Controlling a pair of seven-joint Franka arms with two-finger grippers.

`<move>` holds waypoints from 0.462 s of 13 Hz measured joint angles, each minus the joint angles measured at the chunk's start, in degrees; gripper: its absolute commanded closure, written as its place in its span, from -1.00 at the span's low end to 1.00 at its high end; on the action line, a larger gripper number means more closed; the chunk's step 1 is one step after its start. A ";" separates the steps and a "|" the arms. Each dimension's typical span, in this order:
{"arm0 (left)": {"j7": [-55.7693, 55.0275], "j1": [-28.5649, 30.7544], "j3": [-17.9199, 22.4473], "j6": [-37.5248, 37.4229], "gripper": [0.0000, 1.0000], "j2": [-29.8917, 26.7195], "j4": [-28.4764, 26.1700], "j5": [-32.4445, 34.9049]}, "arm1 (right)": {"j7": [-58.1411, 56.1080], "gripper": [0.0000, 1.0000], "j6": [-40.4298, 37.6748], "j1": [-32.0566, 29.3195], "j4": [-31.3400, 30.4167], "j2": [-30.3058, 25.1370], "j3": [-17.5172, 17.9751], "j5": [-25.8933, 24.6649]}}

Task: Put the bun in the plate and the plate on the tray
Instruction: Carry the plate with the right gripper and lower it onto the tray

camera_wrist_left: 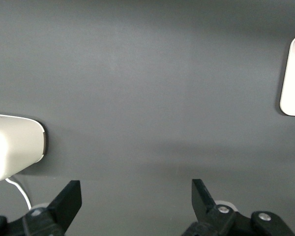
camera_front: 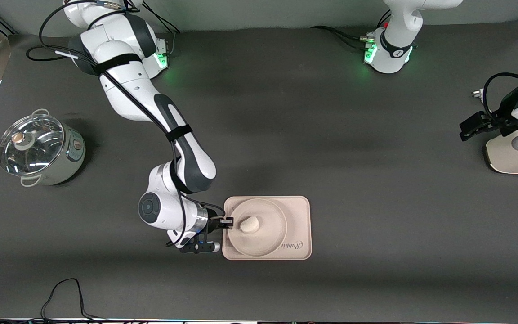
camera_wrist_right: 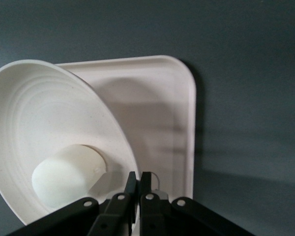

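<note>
The round cream plate [camera_front: 268, 209] is over the rectangular tray [camera_front: 298, 211], which lies near the front camera and carries the "Rabbit" script. The small white bun [camera_front: 249, 223] lies in the plate. My right gripper [camera_front: 228, 222] is shut on the plate's rim at the tray's edge toward the right arm's end. In the right wrist view the gripper [camera_wrist_right: 139, 179] pinches the rim, the plate [camera_wrist_right: 49, 108] is tilted above the tray [camera_wrist_right: 160, 98], and the bun [camera_wrist_right: 64, 178] rests low in it. My left gripper [camera_front: 470, 129] waits open and empty over the table at the left arm's end [camera_wrist_left: 136, 196].
A steel pot with a glass lid [camera_front: 38, 148] stands toward the right arm's end. A white appliance base [camera_front: 515, 157] stands at the left arm's end, beside the left gripper, and shows in the left wrist view [camera_wrist_left: 14, 147]. Cables lie along the front edge.
</note>
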 measured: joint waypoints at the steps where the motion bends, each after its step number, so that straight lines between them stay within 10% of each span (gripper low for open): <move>1: 0.09 0.00 0.00 -0.01 -1.00 0.00 -0.01 0.00 | 0.60 1.00 0.00 0.03 0.32 0.05 0.70 0.01; 4: 0.46 -0.02 -0.12 -0.04 -1.00 0.00 -0.03 0.00 | 1.10 1.00 1.20 0.21 0.33 0.78 1.45 0.02; 6: 0.49 -0.03 -0.42 -0.04 -1.00 0.00 -0.06 0.00 | 1.10 -0.11 1.89 0.17 0.33 1.51 1.45 0.02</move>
